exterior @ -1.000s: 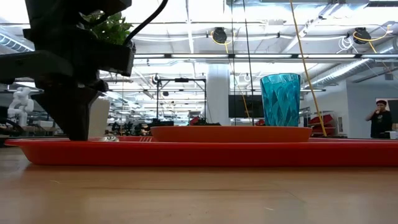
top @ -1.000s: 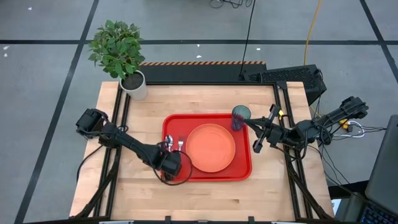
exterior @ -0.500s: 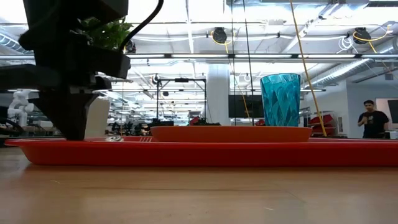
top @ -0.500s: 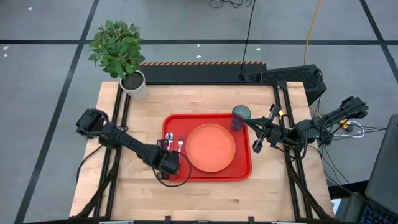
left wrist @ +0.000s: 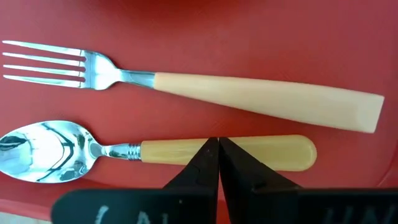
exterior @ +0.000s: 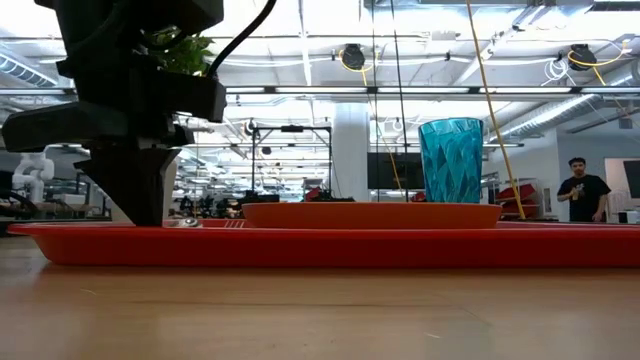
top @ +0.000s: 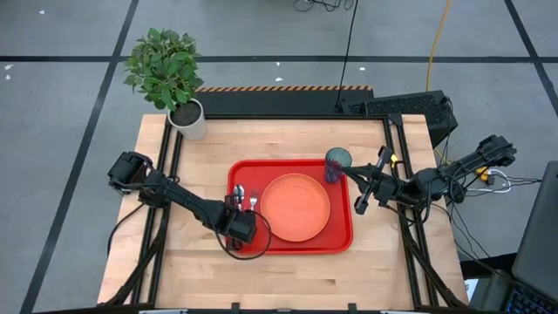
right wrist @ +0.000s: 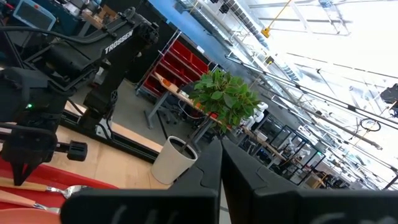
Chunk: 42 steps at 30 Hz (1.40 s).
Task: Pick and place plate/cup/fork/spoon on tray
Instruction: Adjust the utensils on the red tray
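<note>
The red tray (top: 341, 241) lies mid-table. On it are the orange plate (top: 296, 207) and, at the far right corner, the upright teal cup (top: 336, 163). The fork (left wrist: 249, 96) and the spoon (left wrist: 68, 152) lie flat side by side on the tray's left part. My left gripper (left wrist: 219, 142) points down over the spoon's handle, shut. My right gripper (right wrist: 221, 148) hangs raised beside the tray's right edge near the cup, shut on nothing. My left gripper comes from above with its shut fingertips at the middle of the spoon's handle (left wrist: 261, 152), which lies flat on the tray. I cannot tell whether the tips touch the handle.
A potted plant in a white pot (top: 188, 120) stands at the table's far left corner. A dark device (top: 401, 106) sits at the far right. Bare wood (top: 288, 279) runs along the near edge and behind the tray.
My left gripper has rolled a little about its own axis while staying over the spoon. The spoon, fork, plate and cup lie as before.
</note>
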### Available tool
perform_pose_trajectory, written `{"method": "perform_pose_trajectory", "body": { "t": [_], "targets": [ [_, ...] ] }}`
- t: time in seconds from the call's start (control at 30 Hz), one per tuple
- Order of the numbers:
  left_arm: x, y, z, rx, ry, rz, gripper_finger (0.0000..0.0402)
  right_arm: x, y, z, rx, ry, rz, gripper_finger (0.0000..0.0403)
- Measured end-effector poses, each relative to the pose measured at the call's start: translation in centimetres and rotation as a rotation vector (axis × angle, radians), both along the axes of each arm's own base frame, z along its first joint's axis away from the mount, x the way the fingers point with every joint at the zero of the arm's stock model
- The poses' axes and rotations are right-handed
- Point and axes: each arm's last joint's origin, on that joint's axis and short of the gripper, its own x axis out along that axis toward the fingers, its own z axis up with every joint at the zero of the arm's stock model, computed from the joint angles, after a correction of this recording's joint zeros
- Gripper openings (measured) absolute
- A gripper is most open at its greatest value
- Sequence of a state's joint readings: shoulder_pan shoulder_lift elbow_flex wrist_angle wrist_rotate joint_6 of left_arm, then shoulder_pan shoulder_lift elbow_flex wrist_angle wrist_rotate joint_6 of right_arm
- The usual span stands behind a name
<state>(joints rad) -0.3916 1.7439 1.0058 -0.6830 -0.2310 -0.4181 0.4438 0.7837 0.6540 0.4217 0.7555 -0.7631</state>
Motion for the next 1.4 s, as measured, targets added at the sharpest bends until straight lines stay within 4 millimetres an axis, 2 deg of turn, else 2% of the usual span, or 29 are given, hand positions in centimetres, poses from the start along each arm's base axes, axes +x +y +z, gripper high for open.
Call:
{"method": "perform_pose_trajectory", "body": {
  "t": [0.3, 0.5, 0.8, 0.9, 1.17, 1.4],
  "targets": [
    [-0.2, -0.5, 0.0, -0.010, -0.005, 0.016, 0.0004, 0.0, 0.0, 0.0, 0.000, 0.000, 0.000, 0.0000],
    [-0.5, -1.1, 0.0, -0.017, -0.008, 0.024, 0.0019, 0.0, 0.0, 0.0, 0.000, 0.000, 0.000, 0.0000],
    [-0.6, -0.9, 0.2, -0.017, 0.006, 0.024, 0.0007, 0.0, 0.0, 0.0, 0.000, 0.000, 0.000, 0.0000],
    [-0.7, -0.8, 0.5, -0.022, 0.001, 0.023, 0.0023, 0.0, 0.0, 0.0, 0.001, 0.000, 0.000, 0.0000],
    [-0.7, -0.6, 1.2, -0.003, -0.045, 0.046, 0.0105, 0.0, 0.0, 0.0, 0.000, 0.000, 0.000, 0.0000],
    [0.5, 0.6, 1.4, 0.040, -0.124, 0.047, 0.0128, 0.0, 0.0, 0.0, 0.000, 0.000, 0.000, 0.0000]
  ]
}}
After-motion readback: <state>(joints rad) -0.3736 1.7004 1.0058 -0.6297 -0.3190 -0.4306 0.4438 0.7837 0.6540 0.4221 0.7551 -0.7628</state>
